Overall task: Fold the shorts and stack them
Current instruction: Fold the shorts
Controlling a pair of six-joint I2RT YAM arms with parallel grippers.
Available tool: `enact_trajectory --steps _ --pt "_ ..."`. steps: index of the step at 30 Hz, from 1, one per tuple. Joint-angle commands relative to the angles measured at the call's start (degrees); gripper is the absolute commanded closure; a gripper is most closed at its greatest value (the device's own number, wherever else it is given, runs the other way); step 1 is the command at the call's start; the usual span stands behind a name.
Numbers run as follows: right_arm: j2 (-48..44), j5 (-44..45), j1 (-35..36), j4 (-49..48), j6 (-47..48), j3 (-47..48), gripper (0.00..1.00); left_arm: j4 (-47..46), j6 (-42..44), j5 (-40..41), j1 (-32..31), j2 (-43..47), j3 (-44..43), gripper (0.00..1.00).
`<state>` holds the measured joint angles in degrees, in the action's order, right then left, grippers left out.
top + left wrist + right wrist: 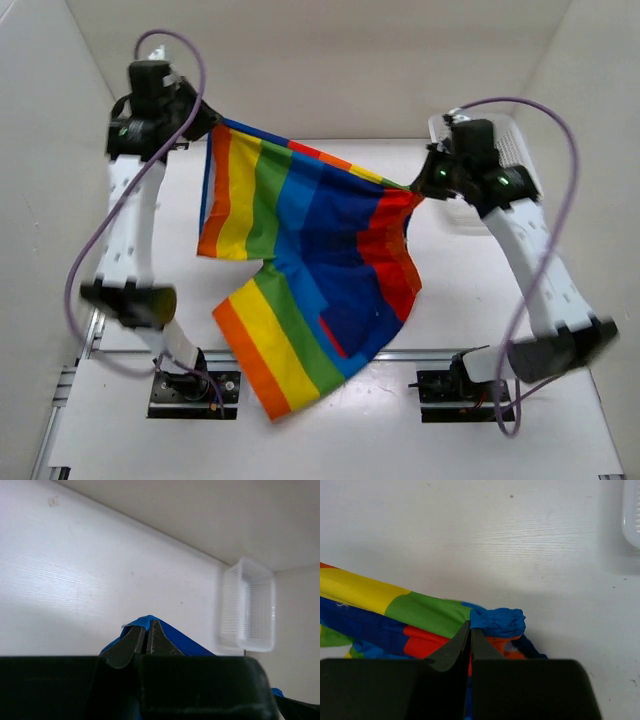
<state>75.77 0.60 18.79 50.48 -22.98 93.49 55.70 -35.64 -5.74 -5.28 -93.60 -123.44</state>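
Observation:
The rainbow-striped shorts [300, 260] hang stretched between my two grippers above the table, with one leg trailing down toward the front of the table. My left gripper [205, 118] is shut on the shorts' far left corner; in the left wrist view a blue fold [190, 644] is pinched between its closed fingers [148, 630]. My right gripper [420, 185] is shut on the right edge of the shorts; in the right wrist view the bunched blue waistband [497, 621] sits at its closed fingertips [470, 630].
A white mesh basket [505, 150] stands at the back right, behind my right arm, and shows in the left wrist view [250, 605]. The white walls of the enclosure close in the table on three sides.

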Motion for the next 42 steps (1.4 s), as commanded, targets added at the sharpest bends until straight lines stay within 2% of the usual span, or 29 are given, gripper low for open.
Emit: enact_trajectory --steps 1,6,8,12,15,16,21,22,25,26,31,33,36,42 --pt "9.35 8.11 -2.53 -5.47 3.82 -2.09 1.0 -4.46 2.68 6.71 2.47 -7.97 -7.5 0.9" --pt "25.2 4.51 -5.51 -7.76 2.42 4.49 1.0 -4.46 2.68 5.47 2.47 -24.92 -18.84 0.9" --pt "30.91 1.52 -6.47 -7.76 1.71 8.69 1.0 -4.46 2.68 4.42 2.47 -27.85 -23.15 0.9" --pt "39.35 -3.41 -7.8 -5.76 1.71 17.21 1.0 -4.46 2.68 1.88 2.99 -29.44 -23.7 0.9" --pt "40.16 -4.03 -7.8 -3.82 2.24 19.36 1.0 -4.46 3.9 1.34 2.99 -23.4 -14.93 0.9" --pt "40.16 -4.03 -7.8 -3.81 2.24 19.36 1.0 -4.46 4.43 1.34 2.47 -18.51 -8.29 0.9" --pt "30.96 -4.03 -8.33 -3.81 2.77 9.97 1.0 -4.46 4.62 2.05 2.47 -1.0 12.57 0.9" --pt "29.28 -4.03 -8.33 -4.42 2.77 5.43 1.0 -4.46 4.09 1.35 1.94 4.69 19.31 0.9" --pt "22.69 -4.03 -8.33 -6.09 2.77 -3.97 1.0 -3.93 2.33 0.12 0.63 12.72 29.27 0.9" --pt "19.63 -4.03 -8.33 -6.79 1.98 -6.54 1.0 -3.93 0.67 -0.41 -0.42 17.53 35.74 0.9" --pt "11.61 -3.68 -6.67 -10.39 -2.76 -24.19 1.0 -0.16 -6.1 0.72 -3.68 31.27 53.97 0.9" --pt "8.09 -1.84 -5.96 -10.93 -4.43 -28.17 1.0 1.24 -8.82 0.73 -4.83 36.98 61.08 0.9" --pt "4.14 -0.43 -5.95 -11.46 -5.58 -34.33 1.0 3.7 -11.46 0.73 -7.54 42.43 67.77 0.9" --pt "-3.25 2.3 -5.95 -10.93 -7.51 -42.69 1.0 10.47 -16.03 2.13 -10.45 47.53 75.17 0.9"
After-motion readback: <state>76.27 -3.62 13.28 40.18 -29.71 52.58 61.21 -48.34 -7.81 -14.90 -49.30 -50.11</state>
